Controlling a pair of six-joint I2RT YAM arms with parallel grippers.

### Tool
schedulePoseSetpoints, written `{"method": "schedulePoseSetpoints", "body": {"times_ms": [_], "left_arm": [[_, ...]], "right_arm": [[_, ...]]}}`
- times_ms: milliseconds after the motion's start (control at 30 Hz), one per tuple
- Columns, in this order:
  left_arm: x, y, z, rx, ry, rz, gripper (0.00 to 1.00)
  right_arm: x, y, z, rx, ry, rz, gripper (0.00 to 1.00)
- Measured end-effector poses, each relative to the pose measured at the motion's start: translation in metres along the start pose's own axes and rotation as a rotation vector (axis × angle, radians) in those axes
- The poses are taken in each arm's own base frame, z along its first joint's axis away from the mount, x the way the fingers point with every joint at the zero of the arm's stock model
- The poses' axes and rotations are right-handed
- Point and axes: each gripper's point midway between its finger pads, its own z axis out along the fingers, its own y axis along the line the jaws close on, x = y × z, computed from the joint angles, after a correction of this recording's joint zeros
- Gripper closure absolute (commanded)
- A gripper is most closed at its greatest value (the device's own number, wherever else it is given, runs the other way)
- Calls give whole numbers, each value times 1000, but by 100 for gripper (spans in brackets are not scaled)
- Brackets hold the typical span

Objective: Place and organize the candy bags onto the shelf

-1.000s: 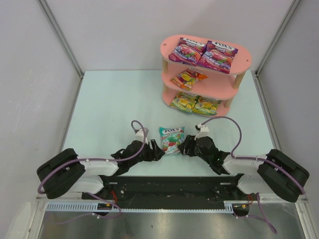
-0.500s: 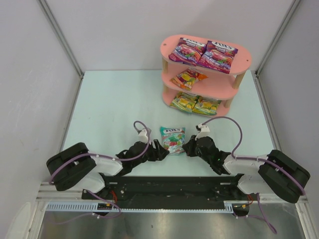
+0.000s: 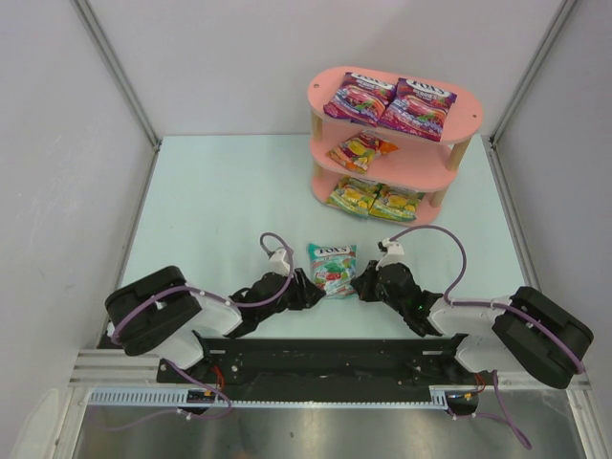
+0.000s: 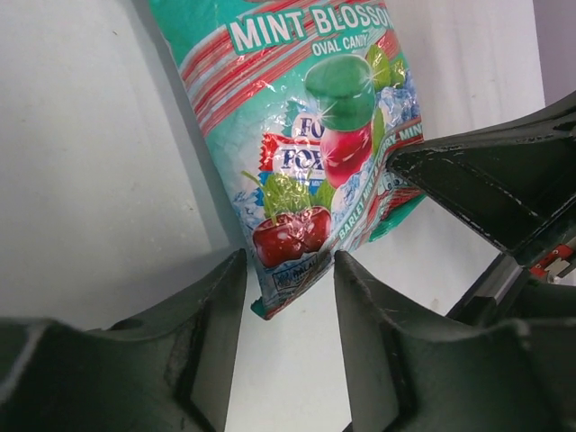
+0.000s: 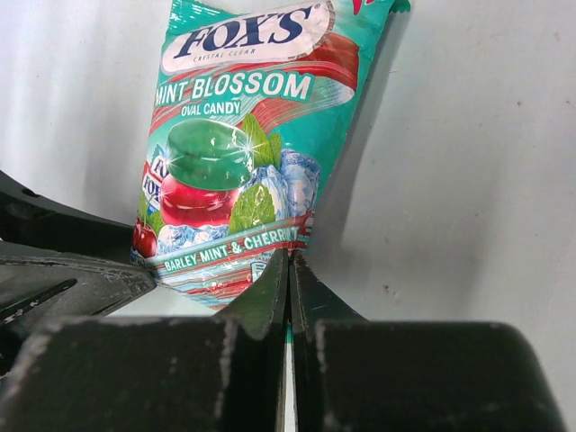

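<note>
A teal-white candy bag (image 3: 332, 266) lies on the table between my two grippers. My right gripper (image 3: 360, 282) is shut on its near right edge; the right wrist view shows the fingers pressed together (image 5: 289, 256) on the edge of the bag (image 5: 243, 153). My left gripper (image 3: 311, 287) is open, its fingers either side of the bag's (image 4: 315, 135) near left corner with a gap on each side (image 4: 288, 261). The pink shelf (image 3: 464, 113) stands at the far right. Two purple bags (image 3: 360, 98) (image 3: 419, 107) lie on its top board.
The shelf's middle tier holds a yellow-green and orange packet (image 3: 359, 148), and its bottom tier holds two yellow-green packets (image 3: 354, 196) (image 3: 395, 202). Grey walls and metal posts enclose the table. The right finger (image 4: 486, 180) shows in the left wrist view.
The right gripper has shut on the teal-white bag's edge. The left arm has slid right towards the bag and its jaws have narrowed around the corner.
</note>
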Motion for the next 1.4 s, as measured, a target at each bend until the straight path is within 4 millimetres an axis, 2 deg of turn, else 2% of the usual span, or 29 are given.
{"method": "schedulePoseSetpoints", "body": {"times_ms": [133, 233, 300, 333, 367, 600, 833, 1067, 1400], "left_arm": [[2, -2, 4, 8, 6, -9, 64], [4, -1, 6, 6, 12, -8, 82], [5, -1, 6, 5, 16, -9, 90], [5, -1, 7, 6, 18, -7, 98], [5, -2, 7, 8, 20, -5, 100], [-1, -15, 9, 6, 43, 40, 100], [-32, -56, 11, 30, 9, 169, 100], [-68, -95, 15, 50, -31, 271, 100], [-131, -166, 30, 102, -120, 393, 100]], "right_arm": [[0, 0, 0, -2, 1, 0, 100], [0, 0, 0, -2, 2, 0, 100], [-1, 1, -1, -5, -1, 0, 100], [-1, 1, -2, -6, -1, -1, 100], [-2, 1, -3, -5, -1, -2, 100], [-18, 9, -25, -32, -44, -40, 100], [-54, 11, -50, -18, -170, -115, 100], [-104, 16, -70, 31, -295, -184, 100], [-186, 6, -96, 123, -475, -180, 100]]}}
